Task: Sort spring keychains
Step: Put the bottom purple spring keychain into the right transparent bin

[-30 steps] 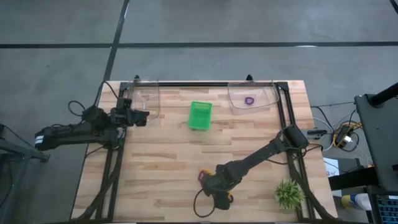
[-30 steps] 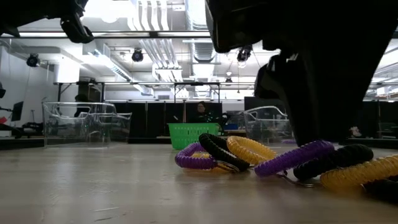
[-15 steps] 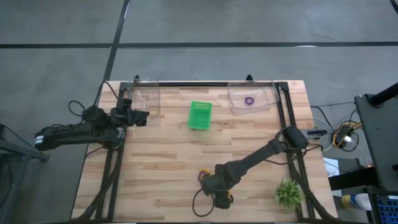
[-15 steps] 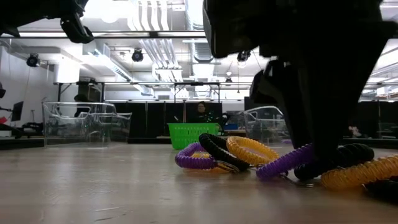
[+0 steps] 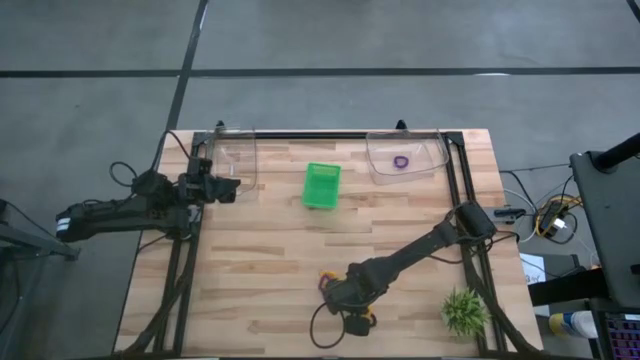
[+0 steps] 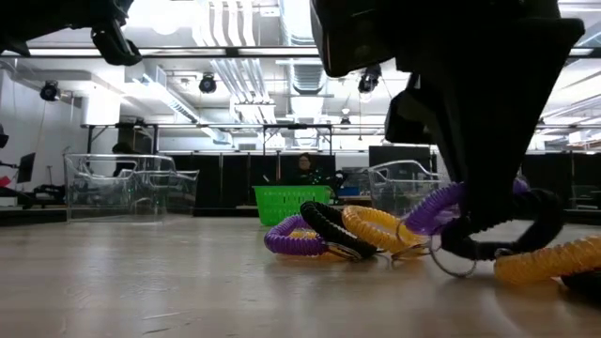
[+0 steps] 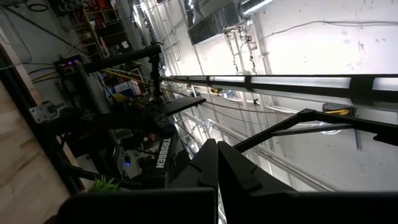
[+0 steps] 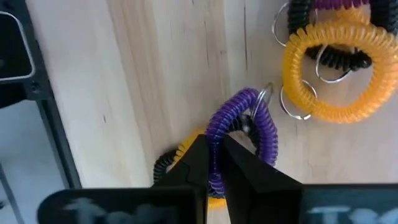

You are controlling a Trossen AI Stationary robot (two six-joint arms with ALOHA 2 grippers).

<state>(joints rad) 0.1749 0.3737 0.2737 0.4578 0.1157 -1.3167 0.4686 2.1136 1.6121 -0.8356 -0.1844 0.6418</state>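
Note:
Several spring keychains lie in a heap near the table's front. On the wood are a purple one (image 6: 291, 240), a black one (image 6: 329, 227) and yellow ones (image 6: 377, 225) (image 8: 339, 68). My right gripper (image 5: 345, 296) stands over the heap, pointing down, shut on another purple keychain (image 8: 245, 121). One more purple keychain (image 5: 401, 161) lies in the far right clear bin (image 5: 425, 160). The green basket (image 5: 321, 185) stands at the far middle. My left gripper (image 7: 217, 168) is shut on nothing, held off the table's far left edge. My right gripper pinches one side of the purple keychain's coil (image 8: 216, 142) between its two fingers, coming from above and pointing down. The held stretch arches up off the wood (image 6: 437, 207), and its metal ring (image 6: 413, 250) hangs low. Whether the whole loop is clear I cannot tell.
A second clear bin (image 5: 235, 160) stands at the far left. A spiky green plant (image 5: 463, 311) sits at the near right corner, close to my right arm. A black keychain (image 6: 502, 235) and a yellow one (image 6: 549, 263) lie right by the held loop.
My right gripper has taken hold of the purple keychain that lay flat beside the black and yellow ones. The coil has bent and risen from the wood into an arch, and the black keychain beside it has shifted and risen too.

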